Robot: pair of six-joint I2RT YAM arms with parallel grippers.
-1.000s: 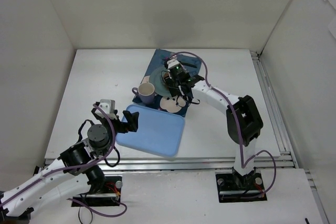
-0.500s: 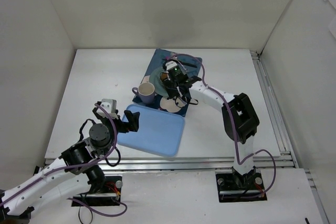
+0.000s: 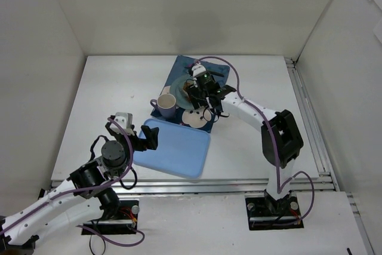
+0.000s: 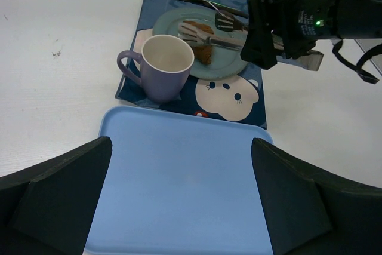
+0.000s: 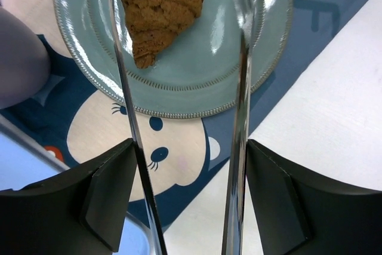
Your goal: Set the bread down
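Item: bread. It lay ungripped on your teal plate. Your right fingers stood apart over it. Your left fingers stood wide apart over the blue tray.

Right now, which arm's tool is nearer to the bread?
Right. The right tool hangs open over the plate, with the bread showing between its prongs. The left tool is well back, at the blue tray's left end.
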